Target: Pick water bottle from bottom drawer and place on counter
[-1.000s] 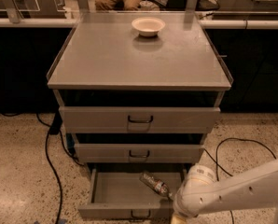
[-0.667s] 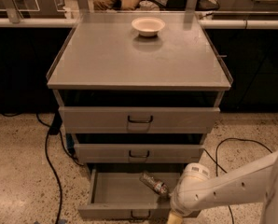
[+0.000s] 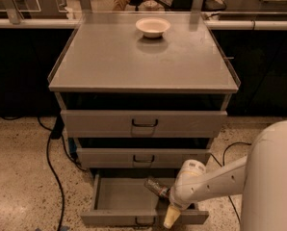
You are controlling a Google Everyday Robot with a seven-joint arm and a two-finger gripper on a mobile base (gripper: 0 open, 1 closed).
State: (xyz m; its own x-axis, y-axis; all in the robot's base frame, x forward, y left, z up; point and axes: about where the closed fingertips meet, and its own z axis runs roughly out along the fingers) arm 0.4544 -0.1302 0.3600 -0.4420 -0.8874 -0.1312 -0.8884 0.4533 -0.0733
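Camera view: looking down onto a broad flat grey metal counter (image 3: 134, 57) with a small round white bowl (image 3: 153, 27) near its back edge. Under it, seeing two wider grey metal drawers (image 3: 100, 123), both pushed in. Below those, seeing the narrow grey metal bottom drawer (image 3: 114, 218) pulled out over speckled floor. Inside, right of centre, spotting the small clear ribbed plastic water bottle (image 3: 155, 186), lying on its side at a slant, not on the counter. Coming in from lower right, seeing a white robot arm (image 3: 220, 179) bent down over the drawer's right half. Placing the cream-tipped gripper (image 3: 171, 218) low at the drawer's front edge, just beside the bottle's right end. Cannot tell grip state, but nothing is held. Noting a black cable (image 3: 51, 153) on the floor to the left.
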